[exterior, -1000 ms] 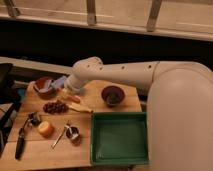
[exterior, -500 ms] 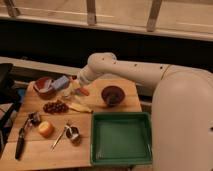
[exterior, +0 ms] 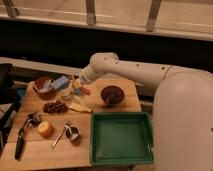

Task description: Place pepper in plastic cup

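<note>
Gripper [exterior: 76, 89] well above the wooden table [exterior: 35, 156], fingers pressed together on the pepper [exterior: 83, 91], which sticks out rightward just beside the plastic cup [exterior: 61, 82], outside it; maroon bowl [exterior: 44, 86] left of the cup, contents unclear; green tray [exterior: 121, 139] front right.

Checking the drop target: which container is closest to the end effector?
The pale blue plastic cup, beside the end effector gripping the pepper; the left bowl and right bowl sit farther.
</note>
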